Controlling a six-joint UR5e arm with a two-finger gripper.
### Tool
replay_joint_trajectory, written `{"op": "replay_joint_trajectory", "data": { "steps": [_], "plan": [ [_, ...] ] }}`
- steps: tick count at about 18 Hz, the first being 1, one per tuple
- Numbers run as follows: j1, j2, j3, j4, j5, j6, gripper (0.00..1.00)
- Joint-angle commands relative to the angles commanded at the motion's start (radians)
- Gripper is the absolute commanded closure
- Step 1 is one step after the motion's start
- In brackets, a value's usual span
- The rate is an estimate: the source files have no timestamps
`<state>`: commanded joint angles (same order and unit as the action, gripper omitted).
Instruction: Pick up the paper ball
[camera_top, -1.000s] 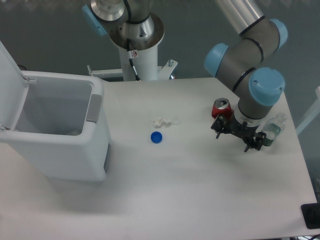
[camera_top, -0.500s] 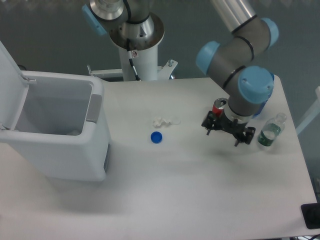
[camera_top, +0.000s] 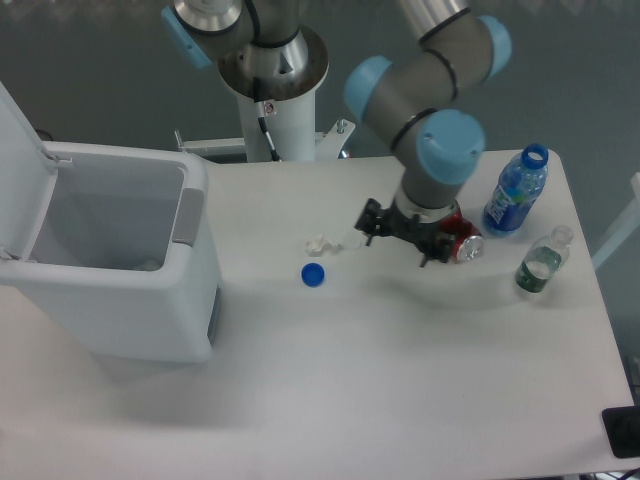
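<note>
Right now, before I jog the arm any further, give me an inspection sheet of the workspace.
Surface: white table, no spills seen.
Job's things: paper ball lying on the table, just above the blue cap, not gripped.
Clutter: blue cap; red can on its side; blue bottle upright; clear bottle.
Grippers: gripper right of the paper ball, fingers apart, holding nothing.
Cables: black cable on the base column.
Surroundings: open white bin at left.

Place: robotics lab | Evidence: pedestal-mounted arm (camera_top: 430, 90), white table (camera_top: 400, 380), grey backdrop
</note>
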<state>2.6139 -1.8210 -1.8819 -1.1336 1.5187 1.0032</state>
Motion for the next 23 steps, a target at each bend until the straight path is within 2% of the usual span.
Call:
{"op": "replay_joint_trajectory", "data": {
  "steps": [3, 6, 9, 13, 15, 23],
  "plan": [
    [-0.034, 0.037, -0.089, 0.063, 0.021, 0.003, 0.0],
    [-0.067, 0.031, -0.109, 0.08, 0.061, 0.003, 0.0],
    [-0.077, 0.022, -0.147, 0.172, 0.066, 0.003, 0.0],
    [-0.089, -0.006, -0.154, 0.187, 0.069, 0.003, 0.0],
    [-0.098, -0.023, -0.155, 0.224, 0.081, 0.003, 0.0],
    [-0.14, -0.032, -0.197, 0.227, 0.1, 0.003, 0.0]
  ]
}}
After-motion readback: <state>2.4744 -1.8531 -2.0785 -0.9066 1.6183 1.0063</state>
